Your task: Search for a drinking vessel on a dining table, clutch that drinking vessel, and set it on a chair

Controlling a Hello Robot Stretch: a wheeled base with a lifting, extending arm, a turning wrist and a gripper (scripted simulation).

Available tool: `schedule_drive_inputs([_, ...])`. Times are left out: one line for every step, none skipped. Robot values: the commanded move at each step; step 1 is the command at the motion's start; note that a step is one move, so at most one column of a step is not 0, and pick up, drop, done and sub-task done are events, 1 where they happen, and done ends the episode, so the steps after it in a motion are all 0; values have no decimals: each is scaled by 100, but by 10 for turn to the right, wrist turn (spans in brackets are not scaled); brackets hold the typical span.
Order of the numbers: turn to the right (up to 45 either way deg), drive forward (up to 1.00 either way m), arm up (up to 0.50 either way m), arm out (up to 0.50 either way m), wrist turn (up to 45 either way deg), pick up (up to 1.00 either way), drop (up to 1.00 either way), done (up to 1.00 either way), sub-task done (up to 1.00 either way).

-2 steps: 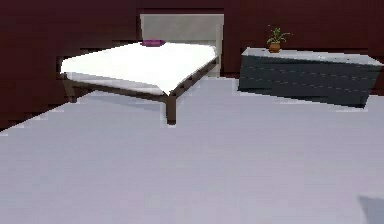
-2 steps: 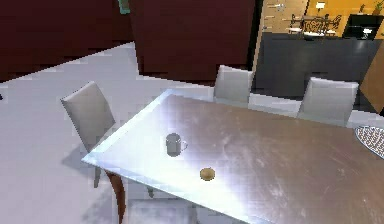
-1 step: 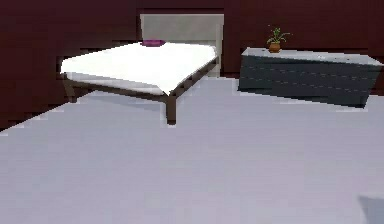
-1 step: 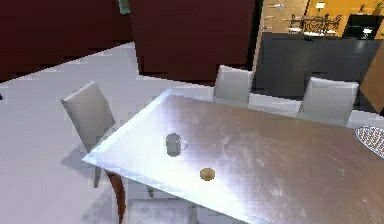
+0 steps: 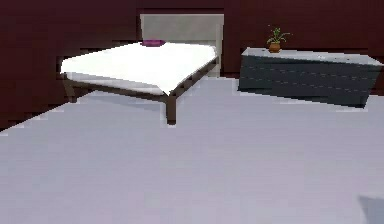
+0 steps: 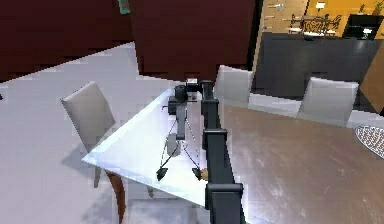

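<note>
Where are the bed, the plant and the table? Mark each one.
Bed (image 5: pixel 135 65): forward view, on the white mattress top.
Plant (image 5: pixel 275 38): forward view, on its green leaves.
Table (image 6: pixel 300 150): arm side view, on the bare brown top.

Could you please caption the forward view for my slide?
Bedroom: white bed bearing a purple thing, grey dresser topped by a potted plant.

Fwd cam faces bed; side cam overlooks table close.
</note>
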Motion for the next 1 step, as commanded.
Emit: schedule_drive_inputs([0,0,0,0,450,0,0,0,0])
